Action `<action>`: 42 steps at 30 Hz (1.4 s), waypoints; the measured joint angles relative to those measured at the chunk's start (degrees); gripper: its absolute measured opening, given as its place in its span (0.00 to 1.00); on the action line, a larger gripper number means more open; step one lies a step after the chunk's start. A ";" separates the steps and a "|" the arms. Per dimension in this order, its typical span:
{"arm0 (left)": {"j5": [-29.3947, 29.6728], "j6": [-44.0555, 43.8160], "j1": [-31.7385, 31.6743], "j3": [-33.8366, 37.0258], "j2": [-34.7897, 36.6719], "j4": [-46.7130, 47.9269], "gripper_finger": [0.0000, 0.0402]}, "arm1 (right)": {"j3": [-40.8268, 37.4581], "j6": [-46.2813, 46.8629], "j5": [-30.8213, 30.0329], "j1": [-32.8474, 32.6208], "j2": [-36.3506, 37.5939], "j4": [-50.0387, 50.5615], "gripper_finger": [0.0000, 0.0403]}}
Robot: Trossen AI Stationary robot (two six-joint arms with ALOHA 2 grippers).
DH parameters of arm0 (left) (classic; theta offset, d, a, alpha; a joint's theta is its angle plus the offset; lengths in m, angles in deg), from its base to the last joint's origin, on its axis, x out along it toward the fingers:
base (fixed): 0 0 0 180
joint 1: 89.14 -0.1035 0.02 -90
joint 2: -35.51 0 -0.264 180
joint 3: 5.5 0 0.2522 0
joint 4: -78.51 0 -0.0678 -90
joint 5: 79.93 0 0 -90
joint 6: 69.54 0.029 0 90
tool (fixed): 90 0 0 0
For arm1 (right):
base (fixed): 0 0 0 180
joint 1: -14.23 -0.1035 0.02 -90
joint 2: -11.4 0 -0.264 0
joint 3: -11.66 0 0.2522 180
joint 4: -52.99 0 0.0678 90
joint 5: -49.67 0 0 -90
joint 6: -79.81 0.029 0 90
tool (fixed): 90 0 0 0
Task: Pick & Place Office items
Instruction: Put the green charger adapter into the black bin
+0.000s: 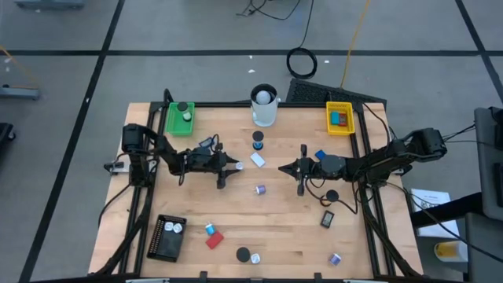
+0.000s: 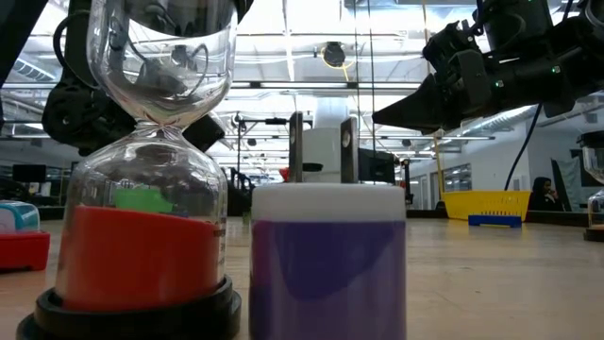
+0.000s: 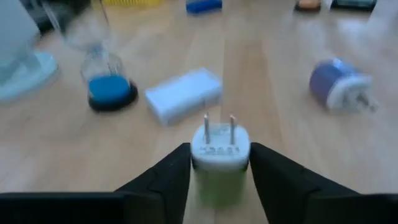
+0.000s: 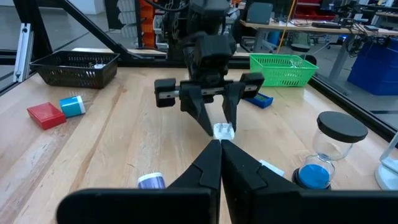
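1. Plug [image 3: 219, 163] nearest the lens: white, prongs pointing up, pinched at its sides between the fingers [image 3: 171, 168] of the left gripper [image 1: 236, 166]. Grip sits high on the body, probably to keep the base clear for setting down.
2. Held near mid-table and facing the right arm. Whether raised off the wood or resting on it is hard to judge.
3. Right gripper [image 4: 220, 146] just opposite, fingers pressed together with nothing between them, tip aimed at the plug. Looks like waiting close by, or ready to steady it. Cannot say which.
4. Just beyond the plug: white block [image 3: 185, 94] lying flat, blue hourglass [image 3: 111, 87] upright beside it, purple plug [image 3: 339, 84] tipped on its side and apart from both.
5. Farther out, trays at the table edges as likely drop spots: green tray [image 1: 181, 118], yellow tray [image 1: 339, 118], black tray [image 1: 167, 237]. Cup [image 1: 265, 106] between the first two. Red block [image 1: 214, 240] and red hourglass [image 1: 244, 255] loose near the front edge, not yet sorted.
6. Hard to make out:
   - plug's underside, out of view
   - firmness of the grip
   - tray contents, too small from above
   - most of the table in the low view, blocked by red hourglass [image 2: 142, 189] and a purple-and-white cylinder [image 2: 328, 260]
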 joint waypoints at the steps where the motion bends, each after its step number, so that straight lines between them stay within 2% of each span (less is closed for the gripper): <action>1: 0.28 0.34 0.00 0.05 -0.07 0.46 0.47 | 0.00 0.00 0.00 0.00 0.00 0.00 0.00; 7: 1.88 1.72 0.00 0.07 -0.05 0.83 0.58 | 0.00 0.00 0.00 0.00 0.01 0.02 0.00; 13: 1.80 2.29 0.00 0.09 1.96 4.52 0.62 | 0.00 0.00 0.00 0.00 0.01 0.04 0.00; 18: 2.07 2.43 0.00 0.11 6.41 10.15 0.62 | 0.00 0.00 0.00 0.00 0.02 0.07 0.00; 26: 7.12 1.20 0.00 0.11 15.22 21.51 0.68 | 0.00 0.00 0.00 0.00 0.01 0.07 0.00; 29: 6.41 0.19 0.00 0.11 17.99 24.20 0.69 | 0.00 0.00 0.00 0.00 0.00 0.04 0.00; 33: 1.85 -4.18 0.00 0.00 21.85 25.54 0.70 | 0.00 0.00 0.00 0.00 0.00 0.02 0.00; 36: -0.83 -10.83 0.04 -2.63 25.07 33.76 0.67 | 0.00 0.00 0.00 0.00 0.00 -0.02 0.00; 42: 0.61 -23.23 0.83 -15.06 27.20 62.70 0.61 | 0.00 0.11 0.00 0.00 0.00 -0.12 0.00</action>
